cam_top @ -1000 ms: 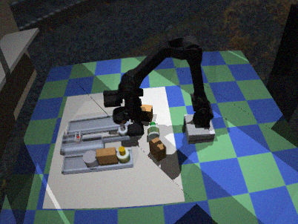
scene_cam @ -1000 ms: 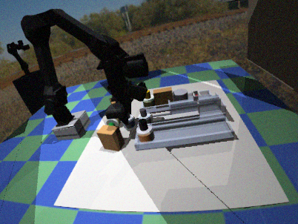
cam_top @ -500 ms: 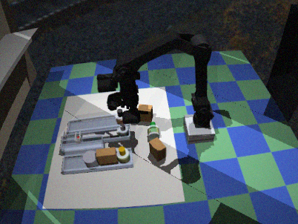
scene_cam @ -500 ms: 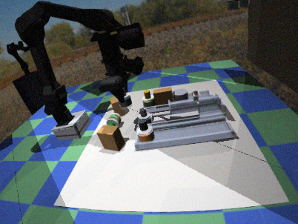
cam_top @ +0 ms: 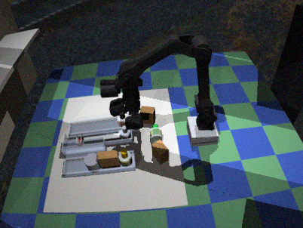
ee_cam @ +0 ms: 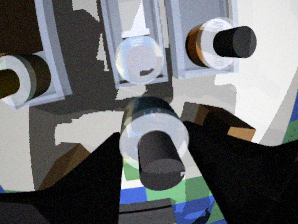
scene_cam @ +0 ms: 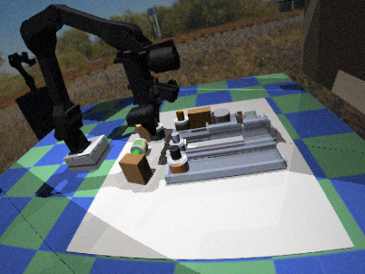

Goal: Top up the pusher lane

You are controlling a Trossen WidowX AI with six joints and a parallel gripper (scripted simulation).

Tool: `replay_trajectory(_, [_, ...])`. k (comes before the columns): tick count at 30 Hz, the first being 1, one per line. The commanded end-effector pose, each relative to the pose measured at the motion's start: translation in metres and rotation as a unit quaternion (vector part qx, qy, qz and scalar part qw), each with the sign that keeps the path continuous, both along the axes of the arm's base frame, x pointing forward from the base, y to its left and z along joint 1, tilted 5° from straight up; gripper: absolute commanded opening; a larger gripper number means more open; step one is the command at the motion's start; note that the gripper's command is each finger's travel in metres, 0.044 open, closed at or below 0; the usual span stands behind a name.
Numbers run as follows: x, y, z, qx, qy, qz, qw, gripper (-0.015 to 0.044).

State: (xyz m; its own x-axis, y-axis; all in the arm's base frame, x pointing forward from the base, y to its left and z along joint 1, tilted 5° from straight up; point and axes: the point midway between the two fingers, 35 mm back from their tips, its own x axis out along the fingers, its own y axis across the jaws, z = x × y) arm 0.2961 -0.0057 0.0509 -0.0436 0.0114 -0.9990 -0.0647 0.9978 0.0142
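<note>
My gripper (ee_cam: 151,132) (scene_cam: 157,127) is shut on a loose jar (ee_cam: 131,111) (scene_cam: 159,132) with a dark label, pale shoulder and dark grey cap. The jar is upright or nearly so, just in front of the open end of the middle lane (ee_cam: 111,60). Whether its base touches the mat is hidden. In that lane a clear-topped jar (ee_cam: 140,59) (scene_cam: 178,141) (cam_top: 123,133) stands at the front end, with the white pusher plate (ee_cam: 136,33) behind it. Its label is hard to make out.
An orange-labelled jar (scene_cam: 178,166) (ee_cam: 194,46) stands in one side lane. The other holds a yellow-capped jar (cam_top: 124,158), a brown block (cam_top: 108,159) and a grey cylinder (cam_top: 91,161). A green-capped jar (cam_top: 155,134) (scene_cam: 139,146) and two brown boxes (cam_top: 160,152) (scene_cam: 135,170) are near the gripper.
</note>
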Motion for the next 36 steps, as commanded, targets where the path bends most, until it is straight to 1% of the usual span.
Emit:
replay_trajectory(1, [-0.002,-0.001,-0.010,0.001,0.004,0.007,1.000,0.0000])
replay_trajectory(10, [-0.002,-0.001,-0.032,0.001,0.004,0.007,1.000,0.0000])
replay_trajectory(36, [0.006,0.000,-0.032,0.001,0.004,0.007,1.000,0.0000])
